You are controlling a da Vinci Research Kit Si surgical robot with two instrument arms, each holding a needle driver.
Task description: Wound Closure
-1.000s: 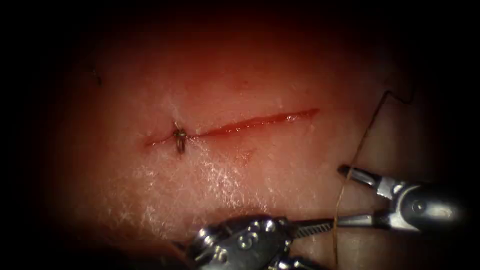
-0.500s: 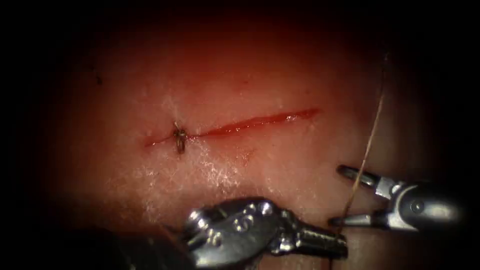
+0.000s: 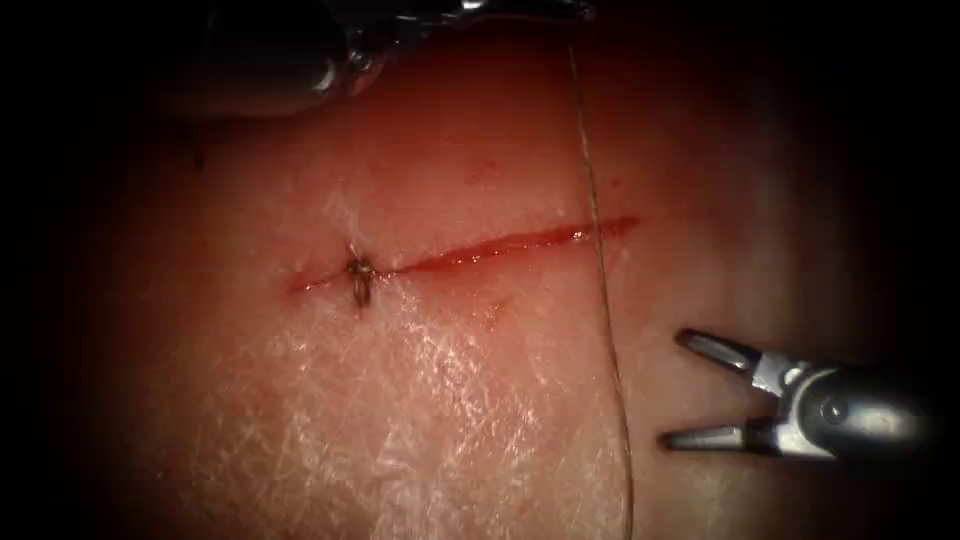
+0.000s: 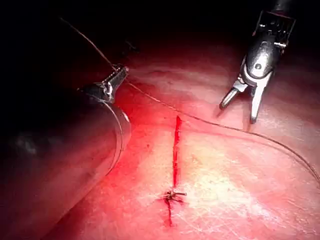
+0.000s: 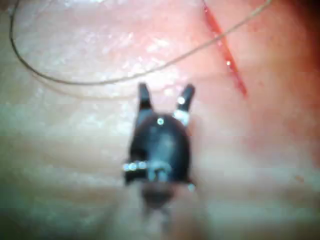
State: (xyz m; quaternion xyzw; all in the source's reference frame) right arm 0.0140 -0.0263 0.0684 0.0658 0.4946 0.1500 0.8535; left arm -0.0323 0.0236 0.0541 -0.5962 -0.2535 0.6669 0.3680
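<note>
The cut (image 3: 500, 245) runs across the tissue (image 3: 450, 400), with a tied stitch (image 3: 358, 280) near its left end. My left tool (image 3: 560, 12) is beyond the cut at the far edge, jaws shut on the thread (image 3: 603, 300). The thread hangs from it, crosses the cut's right end and runs on to the near edge. In the left wrist view the left tool (image 4: 120, 72) pinches the thread (image 4: 210, 122), which passes the end of the cut (image 4: 175, 150). My right tool (image 3: 675, 390) is to the right of the thread, on the near side of the cut, open and holding nothing.
Red fluid lines the cut. The right wrist view has the right tool (image 5: 166, 90) open just above the tissue, with a slack curve of thread (image 5: 100, 80) lying ahead of it and the cut (image 5: 225, 55) beyond. White scuffed patches (image 3: 420, 380) mark the near tissue.
The left tool shut on the thread at the near edge, then swung up past the cut to the far side. The thread now crosses the cut's right end. The right tool stayed put.
</note>
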